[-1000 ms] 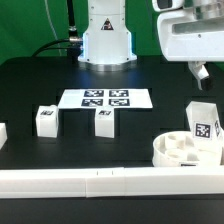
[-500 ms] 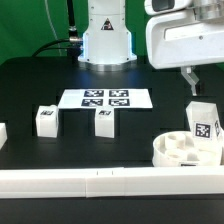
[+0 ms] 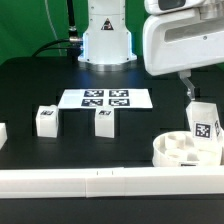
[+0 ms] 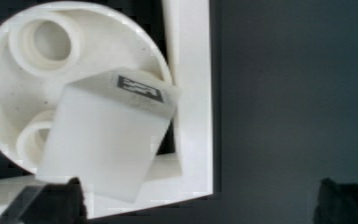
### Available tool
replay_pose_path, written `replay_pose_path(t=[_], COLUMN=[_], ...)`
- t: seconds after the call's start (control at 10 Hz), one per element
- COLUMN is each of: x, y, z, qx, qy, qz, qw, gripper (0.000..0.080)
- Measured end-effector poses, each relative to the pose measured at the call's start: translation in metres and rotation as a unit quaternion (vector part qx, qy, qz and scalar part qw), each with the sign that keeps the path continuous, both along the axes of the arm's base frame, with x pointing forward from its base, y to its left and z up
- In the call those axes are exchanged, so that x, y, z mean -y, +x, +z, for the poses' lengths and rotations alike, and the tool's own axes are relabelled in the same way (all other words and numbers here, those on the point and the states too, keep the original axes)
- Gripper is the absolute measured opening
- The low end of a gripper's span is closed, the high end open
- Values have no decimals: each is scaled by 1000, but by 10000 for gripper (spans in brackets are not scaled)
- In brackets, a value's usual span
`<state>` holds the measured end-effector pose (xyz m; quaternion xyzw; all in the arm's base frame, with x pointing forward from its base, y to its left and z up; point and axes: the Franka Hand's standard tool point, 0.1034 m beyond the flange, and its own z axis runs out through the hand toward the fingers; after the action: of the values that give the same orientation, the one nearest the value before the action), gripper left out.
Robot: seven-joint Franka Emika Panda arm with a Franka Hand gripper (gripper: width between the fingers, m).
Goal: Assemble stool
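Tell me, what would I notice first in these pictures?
The big white arm at the exterior view's upper right, its open end effector hanging just above a leg. That leg stands in the round seat at the right; two more legs wait by the marker board.

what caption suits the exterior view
Franka gripper above a leg propped on the seat; two more legs stand near the marker board

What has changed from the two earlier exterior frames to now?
The gripper has turned while staying above the upright leg that stands in the seat. It is open and holds nothing. The seat, the upright leg, both loose legs and the marker board stayed put.
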<state>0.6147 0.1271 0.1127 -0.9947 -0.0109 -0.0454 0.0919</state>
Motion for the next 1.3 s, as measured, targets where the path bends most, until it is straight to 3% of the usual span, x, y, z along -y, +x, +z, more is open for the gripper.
replay_pose_path(t=[0.3, 0.5, 1.0, 1.1, 1.3], x=[8, 9, 15, 17, 15], y=[3, 8, 9, 8, 6], z=[-7, -6, -8, -10, -17], qx=[40, 66, 81, 87, 80], qy=[-35, -63, -79, -89, -89], qz=[194, 304, 418, 466, 469], qw=[980, 948, 902, 876, 875], gripper=[649, 649, 649, 649, 649])
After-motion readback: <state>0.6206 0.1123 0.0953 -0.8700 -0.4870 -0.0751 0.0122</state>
